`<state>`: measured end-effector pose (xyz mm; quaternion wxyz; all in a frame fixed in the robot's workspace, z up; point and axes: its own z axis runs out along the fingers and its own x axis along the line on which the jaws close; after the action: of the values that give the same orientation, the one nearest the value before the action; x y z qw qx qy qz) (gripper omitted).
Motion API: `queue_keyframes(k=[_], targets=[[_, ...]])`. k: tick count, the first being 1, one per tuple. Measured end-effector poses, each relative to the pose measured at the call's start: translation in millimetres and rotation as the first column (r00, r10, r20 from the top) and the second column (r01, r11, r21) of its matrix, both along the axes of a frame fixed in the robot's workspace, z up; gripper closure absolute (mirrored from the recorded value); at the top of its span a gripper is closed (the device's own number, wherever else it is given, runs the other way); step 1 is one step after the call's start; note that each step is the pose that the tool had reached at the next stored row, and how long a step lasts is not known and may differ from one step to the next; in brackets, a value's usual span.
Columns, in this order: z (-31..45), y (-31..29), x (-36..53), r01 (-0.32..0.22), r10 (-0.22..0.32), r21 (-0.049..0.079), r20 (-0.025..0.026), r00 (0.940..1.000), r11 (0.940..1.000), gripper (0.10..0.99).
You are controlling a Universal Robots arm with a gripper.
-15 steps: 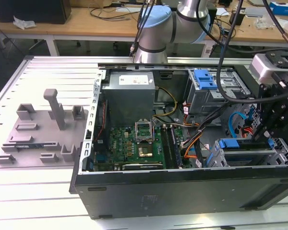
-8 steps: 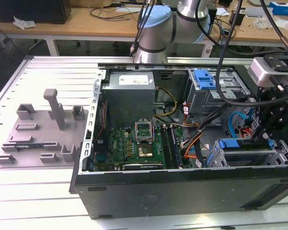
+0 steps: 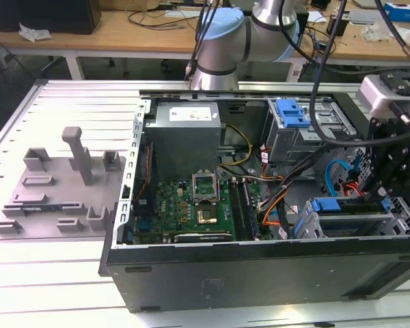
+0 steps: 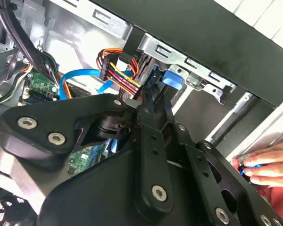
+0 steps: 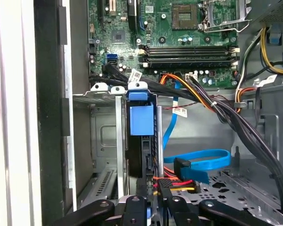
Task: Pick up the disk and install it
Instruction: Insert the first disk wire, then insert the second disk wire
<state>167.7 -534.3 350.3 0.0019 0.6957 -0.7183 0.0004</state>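
While my hand (image 5: 148,207) sits low in the open computer case (image 3: 260,273), I have the disk (image 5: 142,141) standing on edge in the drive cage (image 5: 106,141), its blue carrier frame (image 5: 141,120) toward the motherboard (image 5: 179,28); my fingers (image 4: 153,141) are part open at the disk's near edge. I judge the install step is under way; to do it well I should push straight along the cage rails, keep the disk square, and steer clear of the red and yellow power cable (image 5: 177,183) and blue data cable (image 5: 203,162) just beside it; a person's hand (image 4: 266,167) rests close to the case wall.
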Motion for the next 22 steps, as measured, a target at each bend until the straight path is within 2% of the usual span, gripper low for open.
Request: queue_keyframes(k=[3, 4, 7, 22], targets=[[12.2, 0.0, 0.0, 0.000, 0.000, 0.000, 0.0006, 1.0000, 1.0000, 0.843], [18.6, 0.2, 0.0, 0.000, 0.000, 0.000, 0.0006, 1.0000, 1.0000, 0.843], [28.9, 1.5, -0.1, 0.000, 0.000, 0.000, 0.0006, 1.0000, 1.0000, 0.843], [28.9, 1.9, 0.0, 0.000, 0.000, -0.001, 0.0006, 1.0000, 1.0000, 0.843]])
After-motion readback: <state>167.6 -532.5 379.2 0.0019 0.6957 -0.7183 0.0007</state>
